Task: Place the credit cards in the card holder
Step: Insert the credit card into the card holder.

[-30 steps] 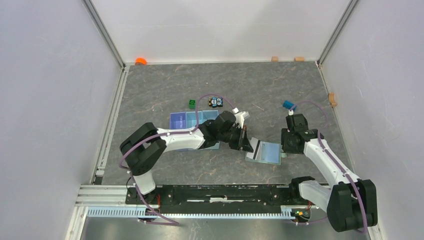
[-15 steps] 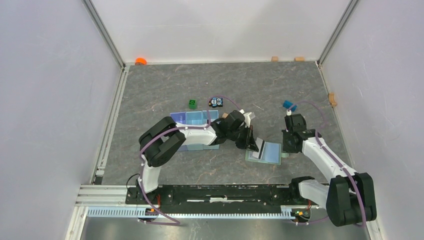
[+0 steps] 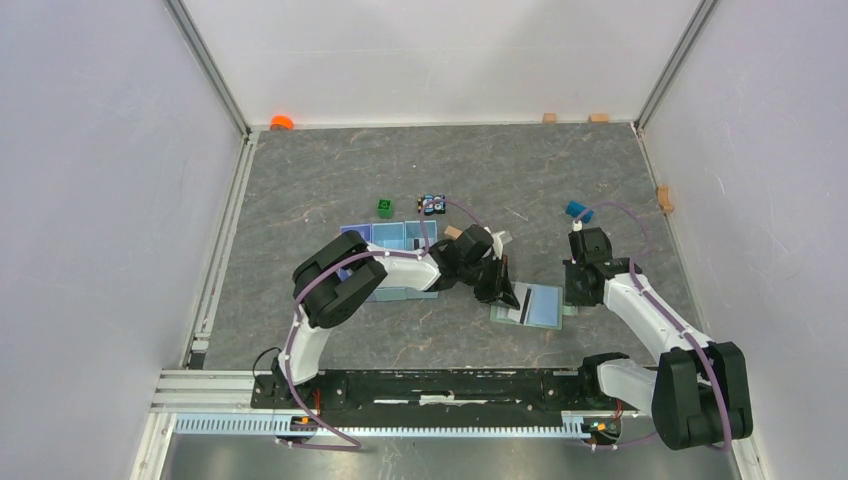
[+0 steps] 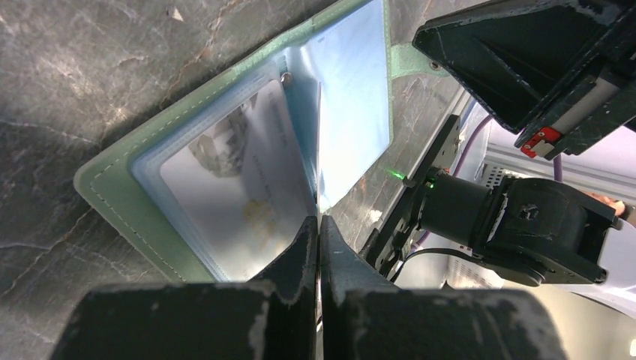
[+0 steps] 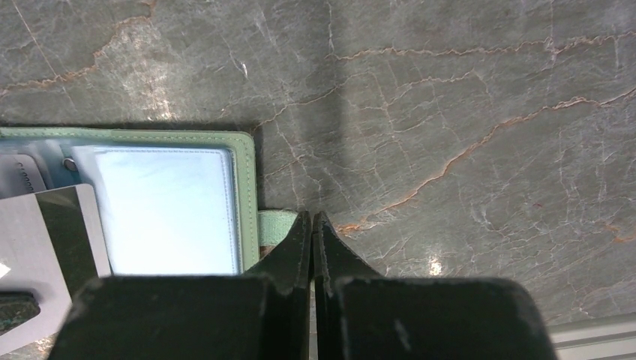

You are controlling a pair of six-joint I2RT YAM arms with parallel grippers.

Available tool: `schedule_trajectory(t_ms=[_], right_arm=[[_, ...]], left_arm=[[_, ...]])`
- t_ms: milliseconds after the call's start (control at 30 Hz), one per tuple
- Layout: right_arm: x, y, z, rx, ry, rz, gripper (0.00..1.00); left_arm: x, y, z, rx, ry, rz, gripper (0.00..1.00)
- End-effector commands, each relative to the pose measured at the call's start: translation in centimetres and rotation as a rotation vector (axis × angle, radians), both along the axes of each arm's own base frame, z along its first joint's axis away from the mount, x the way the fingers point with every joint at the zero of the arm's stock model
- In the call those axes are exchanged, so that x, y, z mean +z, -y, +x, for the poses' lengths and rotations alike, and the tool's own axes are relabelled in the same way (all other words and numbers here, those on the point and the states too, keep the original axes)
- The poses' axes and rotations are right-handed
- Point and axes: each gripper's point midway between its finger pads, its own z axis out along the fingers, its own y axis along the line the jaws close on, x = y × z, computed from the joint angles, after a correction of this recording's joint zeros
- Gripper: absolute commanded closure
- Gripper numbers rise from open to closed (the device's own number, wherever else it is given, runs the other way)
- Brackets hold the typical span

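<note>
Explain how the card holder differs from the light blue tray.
The card holder has a sage-green edge; the tray is light blue. The card holder lies open between the left gripper and the right gripper; the tray sits partly under the left arm. Both are flat, rectangular, on the table.

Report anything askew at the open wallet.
One striped credit card lies at an angle across the open card holder, on top of an inner page rather than seated in a slot, pinched by the left gripper. Nothing else stands out.
</note>
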Motion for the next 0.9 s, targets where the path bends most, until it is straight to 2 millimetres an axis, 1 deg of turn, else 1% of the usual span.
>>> schedule_trajectory(t_ms=[0,367,867], right_arm=[[-0.1,0.0,0.4,0.002,0.015,0.002,1.00],[-0.1,-0.1,0.4,0.006,0.012,0.004,1.00],[-0.5,-0.4,0.2,0.023,-0.013,0.019,1.00]], left_arm=[[1.5,1.6,0.1,-0.003,-0.020,-0.064,0.98],[-0.1,1.6,0.1,0.006,-0.051,-0.049,0.98],[-1.3,1.7,1.0,0.052,-0.029,-0.046,0.98]])
